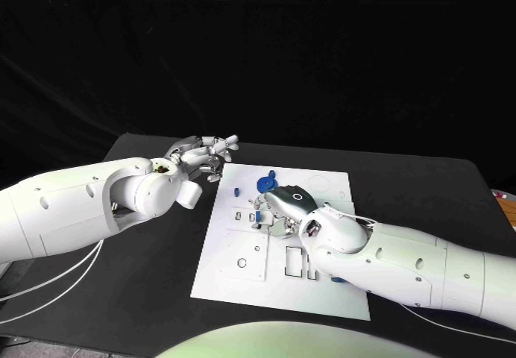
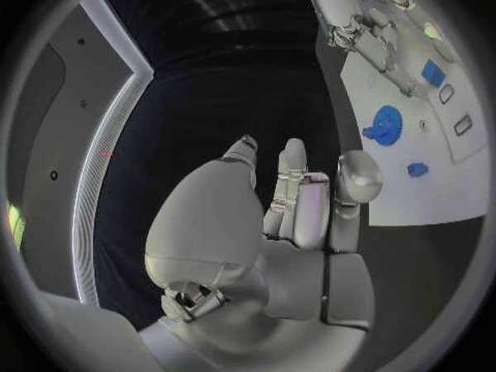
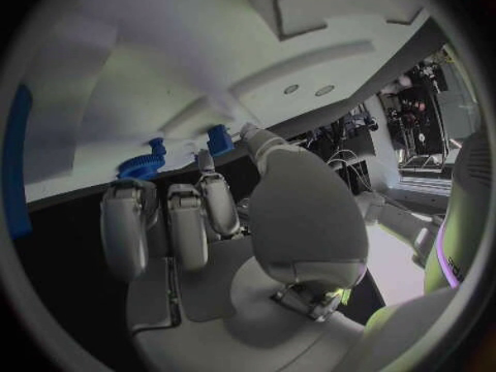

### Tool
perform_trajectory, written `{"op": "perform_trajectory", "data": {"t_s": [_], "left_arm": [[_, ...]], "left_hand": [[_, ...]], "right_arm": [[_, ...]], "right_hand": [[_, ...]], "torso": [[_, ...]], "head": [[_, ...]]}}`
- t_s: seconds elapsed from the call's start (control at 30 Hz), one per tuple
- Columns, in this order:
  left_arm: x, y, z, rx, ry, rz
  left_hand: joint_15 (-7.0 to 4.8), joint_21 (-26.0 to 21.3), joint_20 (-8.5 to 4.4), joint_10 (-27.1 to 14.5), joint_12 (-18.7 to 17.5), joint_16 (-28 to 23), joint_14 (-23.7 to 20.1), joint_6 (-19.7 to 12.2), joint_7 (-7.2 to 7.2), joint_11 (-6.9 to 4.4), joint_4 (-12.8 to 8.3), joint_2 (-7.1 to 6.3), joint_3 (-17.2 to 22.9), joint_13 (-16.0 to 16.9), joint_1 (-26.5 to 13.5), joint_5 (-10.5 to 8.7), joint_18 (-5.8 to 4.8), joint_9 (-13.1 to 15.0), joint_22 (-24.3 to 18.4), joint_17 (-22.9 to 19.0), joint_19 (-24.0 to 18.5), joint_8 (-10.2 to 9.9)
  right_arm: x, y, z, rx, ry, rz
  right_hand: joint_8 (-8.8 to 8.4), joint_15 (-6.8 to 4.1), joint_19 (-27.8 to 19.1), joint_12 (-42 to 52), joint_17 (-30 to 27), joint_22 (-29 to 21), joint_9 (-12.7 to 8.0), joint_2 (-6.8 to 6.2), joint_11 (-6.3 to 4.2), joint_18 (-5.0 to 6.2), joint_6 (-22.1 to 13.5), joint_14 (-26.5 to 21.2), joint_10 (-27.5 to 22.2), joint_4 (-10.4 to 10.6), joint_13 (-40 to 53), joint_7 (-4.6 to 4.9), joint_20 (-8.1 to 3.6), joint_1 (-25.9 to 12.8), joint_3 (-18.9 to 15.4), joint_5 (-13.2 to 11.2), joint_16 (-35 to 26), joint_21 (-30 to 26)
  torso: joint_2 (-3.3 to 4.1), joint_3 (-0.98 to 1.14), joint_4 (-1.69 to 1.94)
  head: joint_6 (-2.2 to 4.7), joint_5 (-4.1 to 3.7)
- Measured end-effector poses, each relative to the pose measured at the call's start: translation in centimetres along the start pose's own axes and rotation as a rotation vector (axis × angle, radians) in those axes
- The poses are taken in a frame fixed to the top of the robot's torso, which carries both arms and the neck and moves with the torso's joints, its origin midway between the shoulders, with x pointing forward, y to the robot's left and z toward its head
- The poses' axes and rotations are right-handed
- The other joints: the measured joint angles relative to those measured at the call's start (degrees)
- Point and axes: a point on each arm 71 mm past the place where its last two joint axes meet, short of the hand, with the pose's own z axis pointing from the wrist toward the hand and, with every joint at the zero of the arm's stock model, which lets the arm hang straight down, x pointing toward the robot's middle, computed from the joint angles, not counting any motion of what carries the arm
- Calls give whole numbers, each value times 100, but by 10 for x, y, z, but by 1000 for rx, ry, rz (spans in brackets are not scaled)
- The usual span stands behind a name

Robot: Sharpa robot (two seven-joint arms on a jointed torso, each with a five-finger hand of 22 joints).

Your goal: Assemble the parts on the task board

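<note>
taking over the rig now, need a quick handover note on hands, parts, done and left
Left hand: off the task board, above the table past its far left corner, holding nothing, fingers loosely curled.
Right hand: down over the board's middle; whether it holds a part cannot be told.
Parts: blue gear on the board's far side, small blue piece near the left edge, another small blue part beside the right hand.
Done: cannot judge from here.
Left: several cut-outs on the near half stand unfilled; loose parts still need seating.
</note>
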Motion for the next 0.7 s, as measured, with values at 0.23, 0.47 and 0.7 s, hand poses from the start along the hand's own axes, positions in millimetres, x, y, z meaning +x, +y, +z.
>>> {"op": "perform_trajectory", "data": {"t_s": [0.23, 0.47, 0.7], "left_arm": [[0, 1, 1, -15, 18, 61], [4, 8, 4, -92, 76, 255], [9, 15, 7, -194, 124, 459]], "left_hand": [[-8, 237, -20, 112, 169, 174, 91, 15, -14, -32, 10, 0, -21, 17, 0, 0, -48, -73, 315, 97, 201, 29], [-32, 310, -46, 311, 439, 211, 112, 168, -135, -92, 21, 246, -108, 80, -316, 0, -47, -152, 395, 96, 245, 153], [-213, 302, -206, 547, 769, 199, 113, 517, -349, -281, 28, 306, -342, 334, -715, 0, -46, 35, 394, 96, 264, 618]], "right_arm": [[-20, 0, -13, -26, -81, 38], [-61, -12, -35, -60, -190, 102], [-93, -34, -59, -50, -246, 148]], "right_hand": [[0, 0, 0, 0, 0, 0, -11, 196, 0, 1, 25, 0, 0, 41, 0, -25, 0, 257, -86, 225, 0, 0], [207, 0, 0, -23, -1, -1, 33, 307, -43, 1, 308, 0, -43, -17, 0, -100, 0, 522, -29, 357, -35, -161], [367, -22, 0, -44, -1, -2, 99, 336, -103, 1, 392, -21, -59, 15, -1, -146, 0, 552, 3, 467, -57, -176]], "torso": [[-14, 4, -8], [-57, 11, -49], [-122, 35, -114]], "head": [[21, -14], [58, -8], [81, 41]]}}
